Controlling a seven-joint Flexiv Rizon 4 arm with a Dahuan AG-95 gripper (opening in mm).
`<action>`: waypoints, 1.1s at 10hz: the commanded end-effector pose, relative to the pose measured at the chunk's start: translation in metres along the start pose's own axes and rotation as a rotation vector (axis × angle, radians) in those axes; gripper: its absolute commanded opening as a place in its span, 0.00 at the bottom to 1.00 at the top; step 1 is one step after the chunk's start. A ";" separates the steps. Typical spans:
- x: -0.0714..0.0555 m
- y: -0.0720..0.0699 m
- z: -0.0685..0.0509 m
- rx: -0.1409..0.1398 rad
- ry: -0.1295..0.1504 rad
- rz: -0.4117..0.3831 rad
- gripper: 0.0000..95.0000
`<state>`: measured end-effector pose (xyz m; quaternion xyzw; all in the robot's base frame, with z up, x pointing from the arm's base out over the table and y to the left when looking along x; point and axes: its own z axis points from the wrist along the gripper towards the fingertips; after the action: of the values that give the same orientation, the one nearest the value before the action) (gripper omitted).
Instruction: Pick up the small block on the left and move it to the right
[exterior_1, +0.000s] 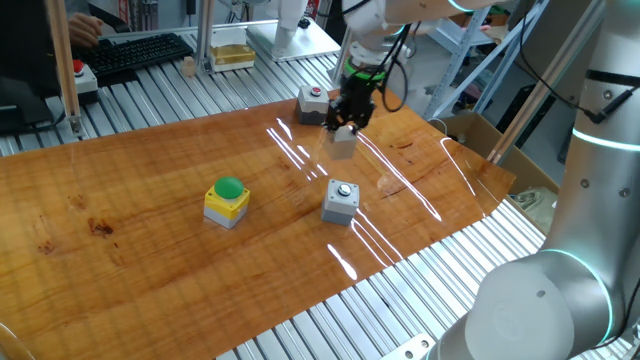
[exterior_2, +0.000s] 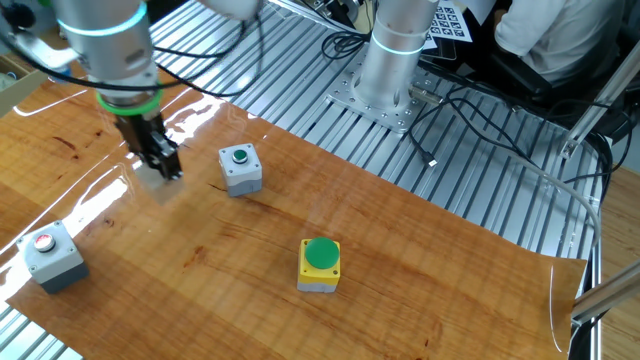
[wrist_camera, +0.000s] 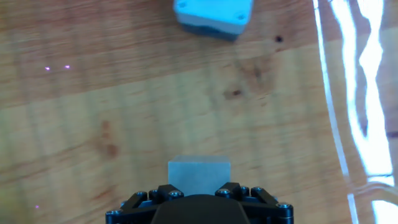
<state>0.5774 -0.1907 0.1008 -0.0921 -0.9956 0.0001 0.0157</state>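
Observation:
The small block (exterior_1: 343, 142) is a pale plain cube at the far side of the wooden table (exterior_1: 150, 250). My gripper (exterior_1: 345, 130) stands straight over it, with the jaws closed on its sides. In the other fixed view the block (exterior_2: 160, 184) shows pale and faint under the gripper (exterior_2: 160, 168). In the hand view the block (wrist_camera: 199, 174) sits between the fingers, right at the gripper (wrist_camera: 199, 190). The block hangs clear above the wood.
A grey box with a red button (exterior_1: 313, 103) stands just behind the gripper, near the table's edge. A grey box with a small top button (exterior_1: 341, 201) and a yellow box with a green dome button (exterior_1: 227, 201) stand nearer the middle. A person sits beyond the table.

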 end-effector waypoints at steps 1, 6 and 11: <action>-0.002 0.009 0.002 -0.012 0.007 0.005 0.00; -0.004 0.009 0.002 0.046 -0.007 -0.077 0.00; -0.004 0.009 0.002 0.043 -0.037 -0.286 0.00</action>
<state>0.5842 -0.1827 0.0979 0.0282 -0.9994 0.0206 0.0044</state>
